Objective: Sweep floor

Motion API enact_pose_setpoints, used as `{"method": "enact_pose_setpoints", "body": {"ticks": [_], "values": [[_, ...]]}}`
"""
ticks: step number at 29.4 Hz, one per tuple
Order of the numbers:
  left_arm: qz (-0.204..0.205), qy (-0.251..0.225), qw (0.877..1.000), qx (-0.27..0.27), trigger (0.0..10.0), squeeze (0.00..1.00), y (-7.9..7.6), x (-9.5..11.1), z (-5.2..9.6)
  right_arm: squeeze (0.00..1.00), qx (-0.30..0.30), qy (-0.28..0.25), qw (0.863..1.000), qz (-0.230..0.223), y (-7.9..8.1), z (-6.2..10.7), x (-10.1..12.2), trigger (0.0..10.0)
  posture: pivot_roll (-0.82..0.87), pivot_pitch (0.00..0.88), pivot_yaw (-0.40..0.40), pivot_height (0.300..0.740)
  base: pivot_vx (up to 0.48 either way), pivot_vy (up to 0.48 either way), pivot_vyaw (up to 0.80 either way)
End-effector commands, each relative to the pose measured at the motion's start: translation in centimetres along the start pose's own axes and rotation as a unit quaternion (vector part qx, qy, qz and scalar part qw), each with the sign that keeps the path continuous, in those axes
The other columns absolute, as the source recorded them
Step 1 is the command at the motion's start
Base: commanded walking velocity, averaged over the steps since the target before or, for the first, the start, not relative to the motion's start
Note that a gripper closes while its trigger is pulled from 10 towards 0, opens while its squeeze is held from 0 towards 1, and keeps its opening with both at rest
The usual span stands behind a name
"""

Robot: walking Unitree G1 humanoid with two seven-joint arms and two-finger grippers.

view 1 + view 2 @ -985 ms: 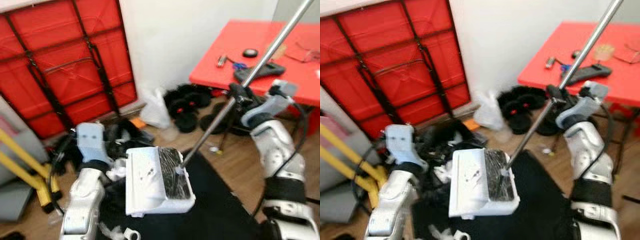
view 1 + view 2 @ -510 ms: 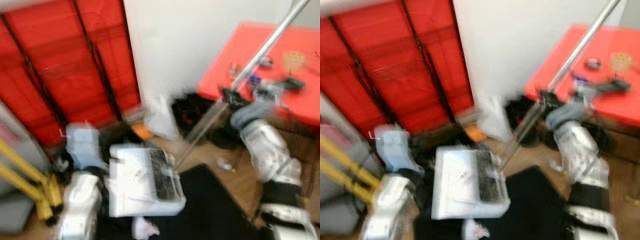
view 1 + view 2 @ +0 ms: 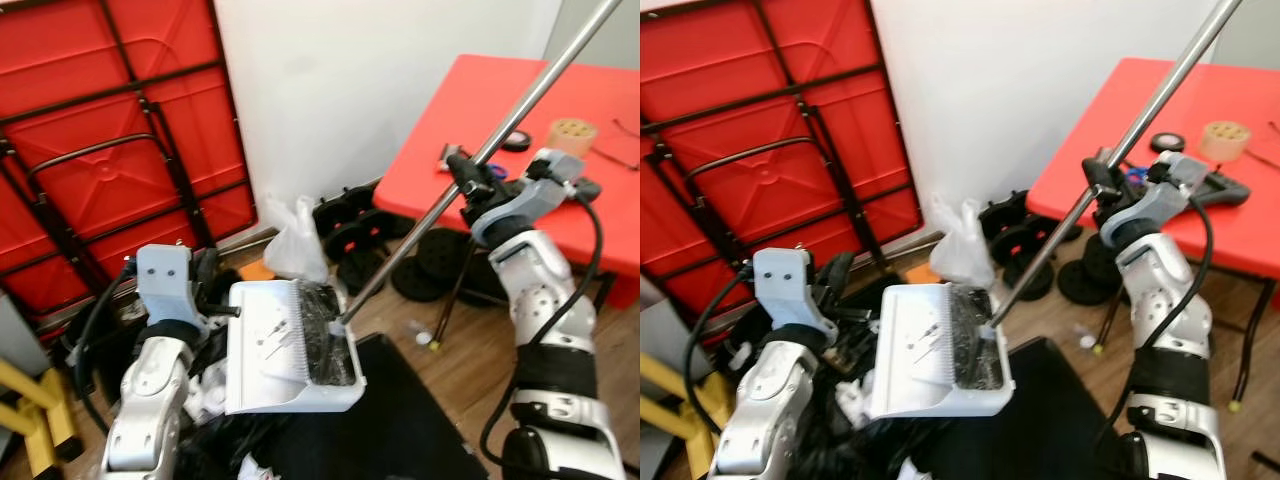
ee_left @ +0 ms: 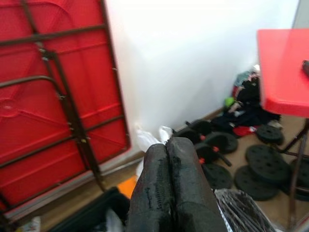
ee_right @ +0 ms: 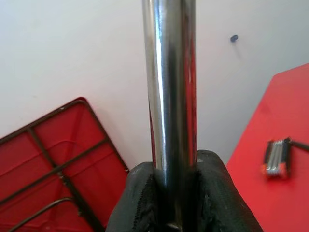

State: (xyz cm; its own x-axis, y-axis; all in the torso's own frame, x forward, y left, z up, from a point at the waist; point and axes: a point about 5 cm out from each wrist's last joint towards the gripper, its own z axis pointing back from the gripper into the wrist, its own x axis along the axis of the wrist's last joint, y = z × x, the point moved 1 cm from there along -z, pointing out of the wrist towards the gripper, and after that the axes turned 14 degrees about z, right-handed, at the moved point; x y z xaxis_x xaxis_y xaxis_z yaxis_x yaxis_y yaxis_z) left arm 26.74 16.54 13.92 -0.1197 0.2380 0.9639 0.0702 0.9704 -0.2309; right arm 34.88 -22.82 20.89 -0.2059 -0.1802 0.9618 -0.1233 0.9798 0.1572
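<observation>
With scraps already lying in the white dustpan (image 3: 290, 345), the right gripper (image 3: 462, 175) clamps the broom handle (image 3: 520, 105), bristles inside the pan, left gripper (image 4: 173, 183) pinched shut beside it; emptying seems left.

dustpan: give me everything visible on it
The dustpan is white plastic, a wide flat tray with raised side walls, held up off the floor in front of the robot with its inner face tilted toward the camera. Small dark specks lie on its tray. The black bristles of the broom rest inside it along its right side, with the metal pole rising away to the right gripper. The left gripper is shut at its left edge; the grip itself is hidden.
</observation>
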Motion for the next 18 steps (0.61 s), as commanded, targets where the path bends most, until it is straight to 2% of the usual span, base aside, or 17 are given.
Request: {"method": "enact_pose_setpoints", "body": {"ticks": [1, 18], "values": [[-0.007, 0.000, 1.000, 0.004, 10.0, 0.00, 0.29, 0.05, 0.12, 0.00, 0.011, -0.035, 0.999, 0.002, 0.38, -0.33, 1.61, 10.0, -0.20, 0.000, 0.005, 0.740, 0.334, 0.000, 0.48], [-0.004, 0.003, 1.000, 0.004, 10.0, 0.00, 0.15, -0.13, 0.32, 0.00, 0.051, -0.012, 0.998, 0.019, 1.28, 0.04, 1.06, 10.0, -0.21, 0.000, 0.005, 0.740, 0.332, 0.000, 0.80]]}}
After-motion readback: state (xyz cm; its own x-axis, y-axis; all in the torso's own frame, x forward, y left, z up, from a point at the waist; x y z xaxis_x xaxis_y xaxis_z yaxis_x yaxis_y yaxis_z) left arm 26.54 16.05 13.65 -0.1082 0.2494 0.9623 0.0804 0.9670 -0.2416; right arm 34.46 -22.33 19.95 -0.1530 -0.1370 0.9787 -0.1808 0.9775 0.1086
